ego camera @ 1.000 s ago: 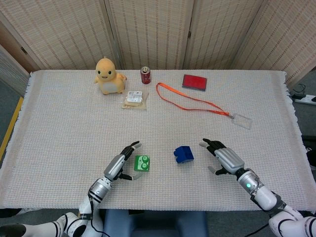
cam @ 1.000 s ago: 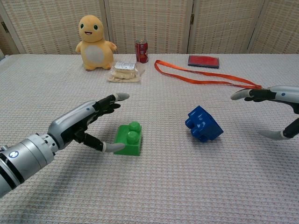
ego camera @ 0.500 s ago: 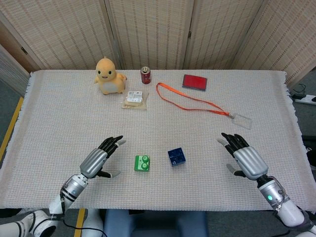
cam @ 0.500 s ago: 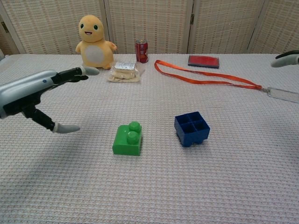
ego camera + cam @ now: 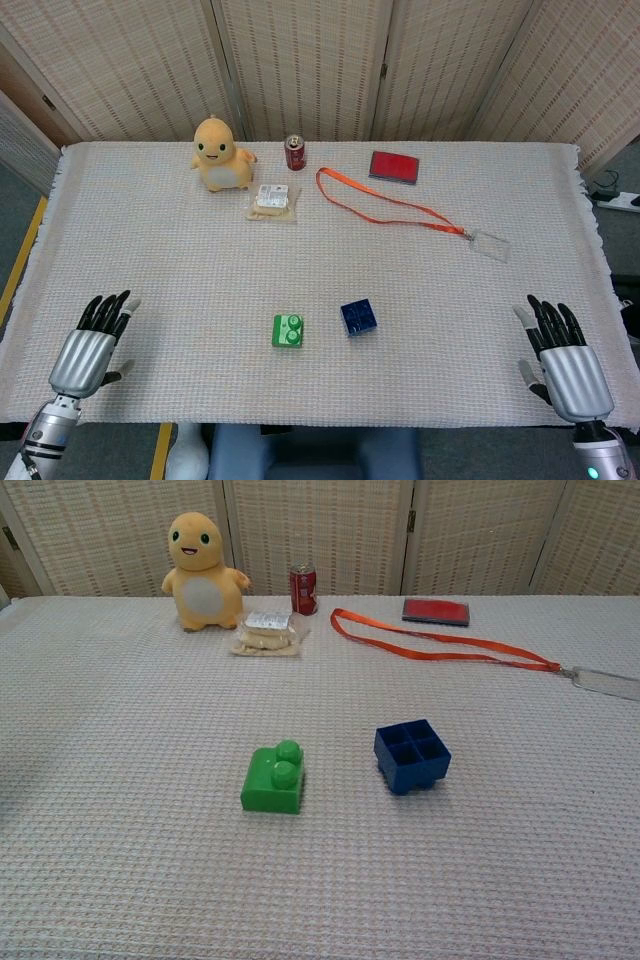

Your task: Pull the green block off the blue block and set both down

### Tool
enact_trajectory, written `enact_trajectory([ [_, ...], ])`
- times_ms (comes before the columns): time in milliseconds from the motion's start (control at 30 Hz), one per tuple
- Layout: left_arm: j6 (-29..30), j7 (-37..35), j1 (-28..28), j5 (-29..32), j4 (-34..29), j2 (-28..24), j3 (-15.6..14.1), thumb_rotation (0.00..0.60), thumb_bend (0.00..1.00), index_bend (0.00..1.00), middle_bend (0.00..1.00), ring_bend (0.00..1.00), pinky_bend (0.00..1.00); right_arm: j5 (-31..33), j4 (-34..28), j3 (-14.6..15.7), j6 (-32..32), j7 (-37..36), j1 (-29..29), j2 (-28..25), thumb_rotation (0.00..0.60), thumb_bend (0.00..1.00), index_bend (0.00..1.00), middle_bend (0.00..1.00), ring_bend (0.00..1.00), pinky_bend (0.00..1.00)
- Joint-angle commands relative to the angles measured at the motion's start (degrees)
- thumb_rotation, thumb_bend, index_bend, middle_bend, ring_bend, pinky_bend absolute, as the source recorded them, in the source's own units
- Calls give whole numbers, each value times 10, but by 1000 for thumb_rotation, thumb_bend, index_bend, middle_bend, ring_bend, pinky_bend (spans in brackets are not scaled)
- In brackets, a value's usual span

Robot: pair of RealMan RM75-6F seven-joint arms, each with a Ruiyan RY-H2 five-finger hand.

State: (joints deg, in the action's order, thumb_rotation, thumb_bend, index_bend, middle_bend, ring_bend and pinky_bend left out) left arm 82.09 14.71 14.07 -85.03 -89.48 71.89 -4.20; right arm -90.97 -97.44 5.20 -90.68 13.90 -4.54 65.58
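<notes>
Table [image 5: 420, 270]: both blocks lie on it, near each other but apart. Left hand [image 5: 88, 345] and right hand [image 5: 563, 355] sit at the near corners, fingers spread, empty. Green block [image 5: 288, 330] upright; blue block [image 5: 358, 317] hollow side up. Separation looks complete; best withdrawal leaves both undisturbed.

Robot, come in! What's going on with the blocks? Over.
Left hand and right hand open, at the table's near corners. Green block and blue block apart, both down on the cloth. Nothing in the way.
</notes>
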Motion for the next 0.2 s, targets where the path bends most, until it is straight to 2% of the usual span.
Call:
enact_trajectory([
  [33,12,18,-13,10,-13,-6,0,600,258,25,0,0,0,7,11,-4,16,4,1,8,600,436,0,0,0,0],
  [200,11,2,-20,7,-19,-15,6,600,258,24,0,0,0,5,12,-9,32,2,-1,11,600,435,0,0,0,0],
])
